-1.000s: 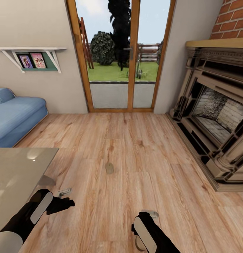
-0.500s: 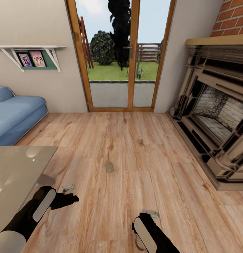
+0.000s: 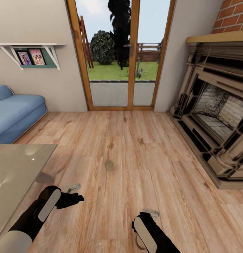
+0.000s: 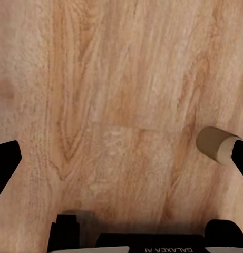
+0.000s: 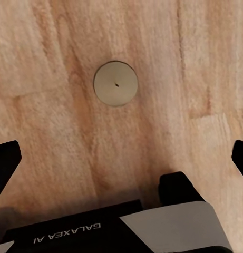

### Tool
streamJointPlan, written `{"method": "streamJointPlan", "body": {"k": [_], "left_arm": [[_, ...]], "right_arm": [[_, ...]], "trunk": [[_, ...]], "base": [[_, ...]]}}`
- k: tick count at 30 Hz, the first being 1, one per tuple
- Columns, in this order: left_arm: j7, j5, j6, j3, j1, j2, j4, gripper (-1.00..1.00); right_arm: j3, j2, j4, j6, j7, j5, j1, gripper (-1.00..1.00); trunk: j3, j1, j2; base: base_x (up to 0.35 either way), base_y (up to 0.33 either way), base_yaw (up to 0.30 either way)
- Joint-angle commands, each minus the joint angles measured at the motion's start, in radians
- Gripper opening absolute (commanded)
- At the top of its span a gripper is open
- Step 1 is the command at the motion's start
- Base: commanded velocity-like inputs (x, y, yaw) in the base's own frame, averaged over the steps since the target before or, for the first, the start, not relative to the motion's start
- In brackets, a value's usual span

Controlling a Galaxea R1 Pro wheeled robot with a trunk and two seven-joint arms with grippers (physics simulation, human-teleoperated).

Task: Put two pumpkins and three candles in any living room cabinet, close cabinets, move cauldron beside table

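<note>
One short tan candle [image 3: 109, 165] stands on the plank floor in the middle of the head view. My left gripper [image 3: 74, 189] hangs low over the floor to its left and nearer to me, open and empty. In the left wrist view that candle [image 4: 215, 145] lies just beside one black fingertip [image 4: 240, 158], at the right edge of the gap. My right gripper [image 3: 149, 213] is open too. Its wrist view looks straight down on a second candle [image 5: 115, 83], a round tan top with a wick dot, lying beyond the open fingers [image 5: 5, 161]. Pumpkins, cabinet and cauldron are out of view.
The glossy grey-beige table [image 3: 16, 165] has its corner right beside my left arm. A blue sofa [image 3: 14, 112] sits at the far left, a large fireplace [image 3: 212, 116] along the right wall, wood-framed glass doors [image 3: 121, 59] straight ahead. Bare plank floor lies between them.
My left arm has reached forward and to the right, closer to the standing candle. The right arm has stayed put. The view has shifted slightly.
</note>
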Motion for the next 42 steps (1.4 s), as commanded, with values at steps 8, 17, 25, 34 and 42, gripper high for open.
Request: {"method": "streamJointPlan", "body": {"k": [8,17,25,34,42], "left_arm": [[0.004,0.006,0.003,0.003,0.0,0.0,0.0,1.0],[0.003,0.012,0.032,0.07,0.0,0.008,-0.001,1.0],[0.001,0.012,0.046,0.123,0.0,0.01,-0.004,1.0],[-0.051,0.111,0.077,0.289,0.001,0.04,-0.045,1.0],[-0.224,0.342,0.078,0.31,0.04,0.134,-0.05,1.0]], "right_arm": [[-0.004,0.0,0.039,0.013,0.001,-0.007,-0.087,1.0],[-0.023,0.0,0.298,0.054,0.094,-0.018,-0.297,1.0],[-0.022,0.0,0.333,0.053,0.115,-0.011,-0.302,1.0],[-0.022,0.0,0.342,0.051,0.116,-0.005,-0.303,1.0],[-0.016,0.0,0.343,0.051,0.188,-0.001,-0.303,1.0]], "trunk": [[-0.025,0.031,-0.056],[-0.053,0.065,-0.119],[-0.078,0.096,-0.175],[-0.107,0.13,-0.238],[-0.132,0.161,-0.294]], "base": [[0.0,0.0,0.0],[0.0,0.0,0.0],[0.0,0.0,0.0],[0.0,0.0,0.0],[0.0,0.0,0.0]]}}
